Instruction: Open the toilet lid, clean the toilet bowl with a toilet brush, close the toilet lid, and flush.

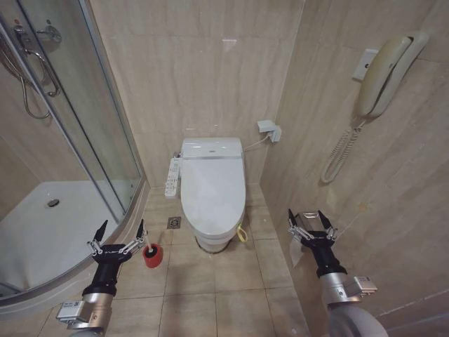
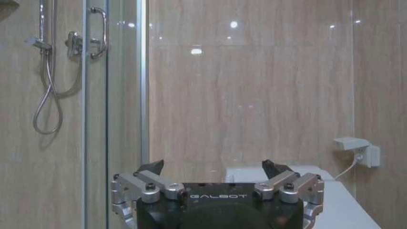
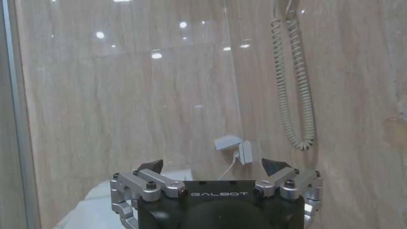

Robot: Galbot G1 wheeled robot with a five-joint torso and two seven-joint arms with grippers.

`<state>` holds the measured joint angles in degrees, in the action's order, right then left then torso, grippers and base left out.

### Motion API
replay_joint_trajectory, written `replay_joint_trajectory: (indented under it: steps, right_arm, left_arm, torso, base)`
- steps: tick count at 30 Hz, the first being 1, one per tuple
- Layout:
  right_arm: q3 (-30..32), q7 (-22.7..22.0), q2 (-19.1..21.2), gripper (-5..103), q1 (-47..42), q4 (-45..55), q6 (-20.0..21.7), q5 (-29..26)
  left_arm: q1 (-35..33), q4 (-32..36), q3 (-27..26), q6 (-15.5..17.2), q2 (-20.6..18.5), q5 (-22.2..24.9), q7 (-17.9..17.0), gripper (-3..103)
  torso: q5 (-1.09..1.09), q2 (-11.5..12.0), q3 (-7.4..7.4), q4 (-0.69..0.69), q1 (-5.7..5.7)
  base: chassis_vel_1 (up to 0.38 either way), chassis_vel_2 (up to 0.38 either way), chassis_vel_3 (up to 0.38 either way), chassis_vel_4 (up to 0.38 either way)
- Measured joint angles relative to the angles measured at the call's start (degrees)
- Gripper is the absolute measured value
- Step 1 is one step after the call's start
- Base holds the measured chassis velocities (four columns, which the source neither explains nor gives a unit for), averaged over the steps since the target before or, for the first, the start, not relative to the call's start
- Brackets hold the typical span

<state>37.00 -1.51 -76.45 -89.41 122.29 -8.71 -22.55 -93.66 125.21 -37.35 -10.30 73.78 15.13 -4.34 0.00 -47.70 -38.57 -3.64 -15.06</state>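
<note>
Both grippers hang low at the near edge of the head view, fingers spread wide with nothing between them: the left gripper (image 1: pixel 121 232) near the curved base of the glass shower stall (image 1: pixel 63 161), the right gripper (image 1: pixel 311 218) close to the beige tiled wall on the right.

Between them and farther off stands the elongated white ceramic toilet bowl (image 1: pixel 212 242) with its bidet seat unit against the far wall. The large glossy white oval toilet lid (image 1: pixel 212 189) lies shut flat over it, well apart from both grippers. A long white button panel (image 1: pixel 172 176) sits along the bowl's left side.

Just right of the left gripper's fingertips, on the floor tiles, stands the small round red cup holder (image 1: pixel 152 257) with the dark head of the toilet brush (image 1: pixel 149 248) sitting in it; its white handle rises beside the gripper's right finger.

A cream wall telephone (image 1: pixel 382 77) with a coiled cord hangs on the right wall.
</note>
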Motion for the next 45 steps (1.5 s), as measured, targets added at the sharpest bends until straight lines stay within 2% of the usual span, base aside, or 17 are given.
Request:
replay_joint_trajectory:
  steps: [12,45]
  right_arm:
    - [0.0,0.0,0.0,100,-0.1,0.0,0.0,0.0]
    - [0.0,0.0,0.0,100,0.0,0.0,0.0,0.0]
  left_arm:
    - [0.0,0.0,0.0,0.0,0.0,0.0,0.0,100]
    - [0.0,0.0,0.0,0.0,0.0,0.0,0.0,100]
  torso:
    - [0.00,0.0,0.03,0.00,0.09]
    - [0.00,0.0,0.01,0.00,0.03]
  base:
    - [0.121,-0.105,-0.116,0.106]
    - [-0.003,0.002,0.003,-0.003]
